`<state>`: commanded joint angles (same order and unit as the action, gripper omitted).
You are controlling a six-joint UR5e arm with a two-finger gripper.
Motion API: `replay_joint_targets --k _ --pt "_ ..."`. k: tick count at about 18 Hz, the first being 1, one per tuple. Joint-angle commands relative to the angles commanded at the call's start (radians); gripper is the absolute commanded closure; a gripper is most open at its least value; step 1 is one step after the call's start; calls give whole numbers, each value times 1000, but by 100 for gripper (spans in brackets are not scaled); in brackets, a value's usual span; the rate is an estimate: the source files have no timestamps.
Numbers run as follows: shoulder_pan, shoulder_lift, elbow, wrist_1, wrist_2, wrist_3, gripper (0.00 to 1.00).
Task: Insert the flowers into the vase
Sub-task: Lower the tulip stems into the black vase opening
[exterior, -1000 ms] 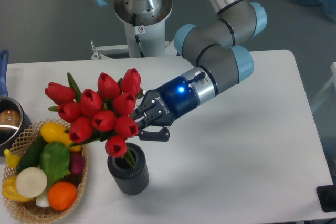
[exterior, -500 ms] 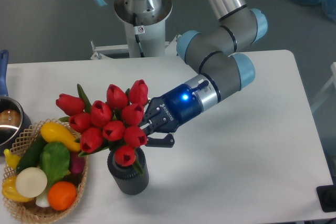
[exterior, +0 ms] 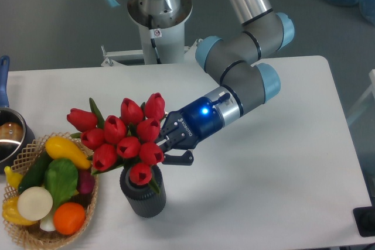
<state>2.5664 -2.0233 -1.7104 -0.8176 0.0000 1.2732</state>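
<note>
We see the gripper (exterior: 166,144) reaching in from the upper right, its blue-lit wrist glowing, with its dark fingers (exterior: 179,157) spread apart on either side of the tulip stems rather than pinching them; the lower finger juts out just under the bunch. Whether the upper finger touches the stems we cannot tell, since the buds hide that side.

The flowers (exterior: 126,136), a bunch of red closed tulip buds with green leaves, fan out to the left of the gripper and lean that way. The lowest bud sits right at the mouth of the vase, and a green stem or leaf hangs over its rim.

The vase (exterior: 143,195), dark grey and ribbed, stands upright on the white table (exterior: 263,191), directly below the gripper's fingertips.

Farther left of the gripper, past the tulips, a wicker basket (exterior: 23,235) holds colourful vegetables, and the leftmost buds hang over its upper edge. Beyond the basket, at the frame's left border, we see part of a metal pot (exterior: 9,136) with a blue handle.
</note>
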Motion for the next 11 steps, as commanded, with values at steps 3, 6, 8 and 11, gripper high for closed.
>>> replay_joint_targets --k 3,6,8,11 --pt "0 -2 -17 0 2 2 82" --pt "0 -6 -25 0 2 3 82" --pt "-2 -11 -25 0 2 3 82" --pt "-2 -31 -25 2 2 14 82"
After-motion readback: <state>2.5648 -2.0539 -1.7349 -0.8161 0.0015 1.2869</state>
